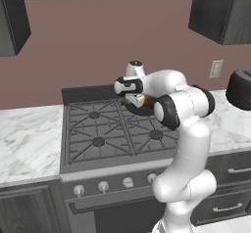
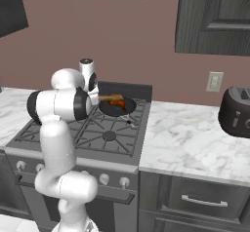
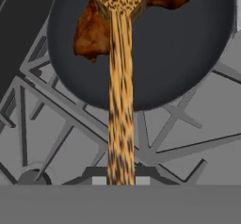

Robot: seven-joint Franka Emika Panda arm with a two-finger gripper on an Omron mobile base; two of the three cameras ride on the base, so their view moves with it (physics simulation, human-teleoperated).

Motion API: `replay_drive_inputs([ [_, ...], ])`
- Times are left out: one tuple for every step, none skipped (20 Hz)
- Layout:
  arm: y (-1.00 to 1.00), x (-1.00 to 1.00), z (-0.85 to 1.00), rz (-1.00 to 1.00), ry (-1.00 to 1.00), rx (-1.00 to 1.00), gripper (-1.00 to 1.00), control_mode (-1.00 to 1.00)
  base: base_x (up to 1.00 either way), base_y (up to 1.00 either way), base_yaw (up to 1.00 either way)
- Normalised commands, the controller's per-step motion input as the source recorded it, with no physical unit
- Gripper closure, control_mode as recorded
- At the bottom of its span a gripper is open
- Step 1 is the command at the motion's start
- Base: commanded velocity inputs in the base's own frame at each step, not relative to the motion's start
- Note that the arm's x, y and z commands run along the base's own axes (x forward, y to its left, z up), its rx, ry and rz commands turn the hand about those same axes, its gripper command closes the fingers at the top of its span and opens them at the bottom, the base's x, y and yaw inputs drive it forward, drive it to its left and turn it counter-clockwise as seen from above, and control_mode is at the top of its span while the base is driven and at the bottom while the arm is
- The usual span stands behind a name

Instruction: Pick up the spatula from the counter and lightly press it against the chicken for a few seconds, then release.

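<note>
At the top of the hand view the spatula blade lies over the chicken in the dark pan on the stove, so the pressing step looks in hand; next comes a brief light hold, then letting go. At bottom centre the fingers pinch the handle, nearly closed

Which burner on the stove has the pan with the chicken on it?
The back right burner: it alone carries the dark pan holding the chicken; the rest are bare.
</note>
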Motion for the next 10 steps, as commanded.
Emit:
replay_drive_inputs([
  [0.00,0.34,-0.06,-0.03,0.05,0.01,1.00,-1.00,0.00,0.00,0.00],
  [0.00,0.33,-0.06,-0.03,0.05,0.01,1.00,-1.00,0.00,0.00,0.00],
  [0.00,0.27,-0.08,-0.03,0.05,0.00,1.00,-1.00,0.00,0.00,0.00],
  [0.00,0.24,-0.10,-0.03,0.06,0.01,1.00,-1.00,0.00,0.00,0.00],
  [0.00,0.16,-0.12,-0.03,0.05,0.01,1.00,-1.00,0.00,0.00,0.00],
  [0.00,0.12,-0.13,-0.03,0.05,0.01,1.00,-1.00,0.00,0.00,0.00],
  [0.00,0.13,-0.12,-0.03,0.05,0.01,1.00,-1.00,0.00,0.00,0.00],
  [0.00,0.14,-0.11,-0.03,0.05,0.01,1.00,-1.00,0.00,0.00,0.00],
  [0.00,0.14,-0.12,-0.03,0.05,0.00,1.00,-1.00,0.00,0.00,0.00],
  [0.00,0.14,-0.14,-0.03,0.05,0.00,1.00,-1.00,0.00,0.00,0.00],
])
